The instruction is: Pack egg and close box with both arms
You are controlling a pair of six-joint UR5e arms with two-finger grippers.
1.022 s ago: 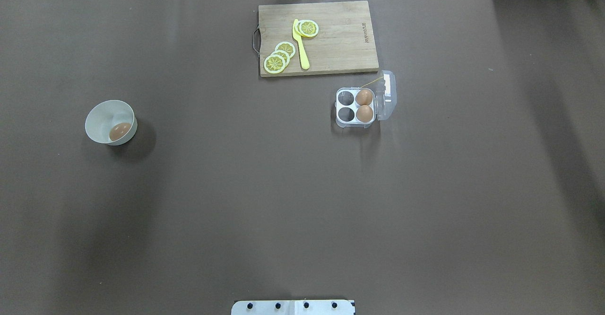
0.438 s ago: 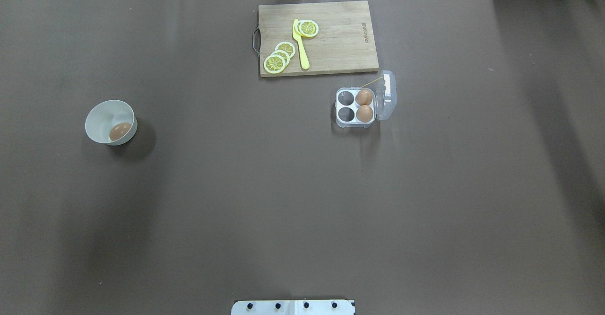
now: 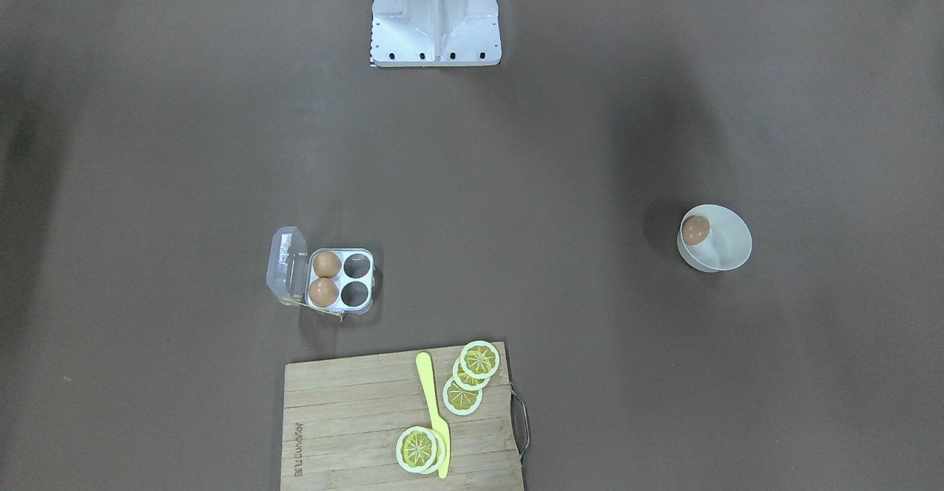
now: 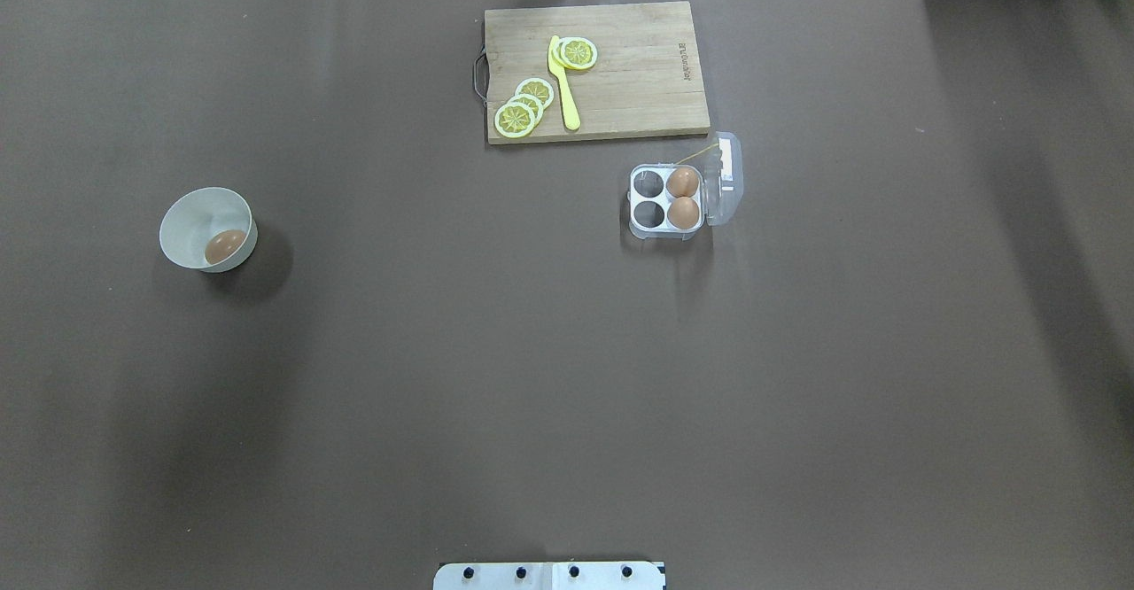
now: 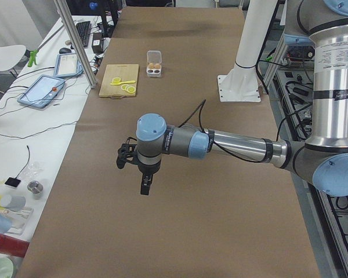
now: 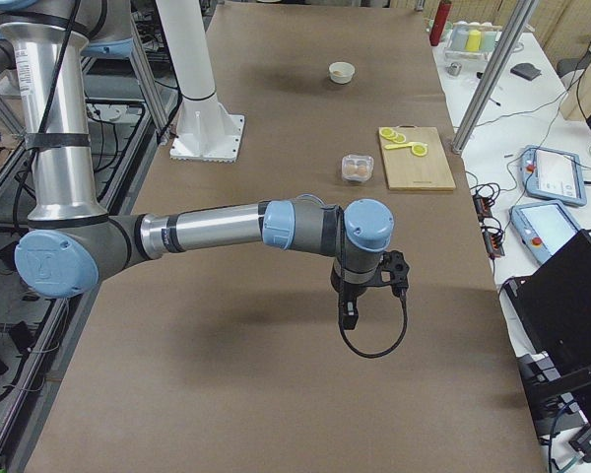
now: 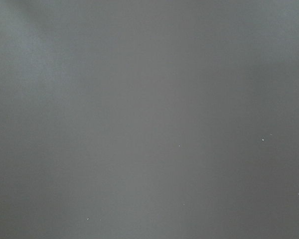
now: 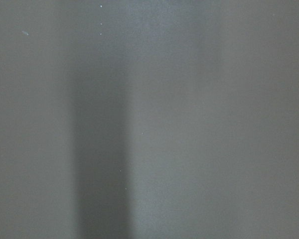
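A brown egg (image 4: 225, 245) lies in a round white bowl (image 4: 188, 216) at the table's left side; in the front-facing view the egg (image 3: 695, 229) leans on the bowl's (image 3: 729, 250) wall. The box (image 4: 665, 198) stands right of centre with its clear lid (image 4: 726, 181) swung open, two brown eggs in its right cells and two left cells bare. My left gripper (image 5: 144, 189) hangs above the table's left end, far from the bowl. My right gripper (image 6: 348, 317) hangs over the right end. I cannot tell whether either is open or shut. Both wrist views hold only brown table cover.
A wooden cutting board (image 4: 638, 85) lies at the far edge just behind the box, bearing lemon slices (image 4: 523, 110) and a yellow knife (image 4: 563, 85). The robot's white base plate (image 4: 549, 575) sits at the near edge. Side benches carry tablets and cups.
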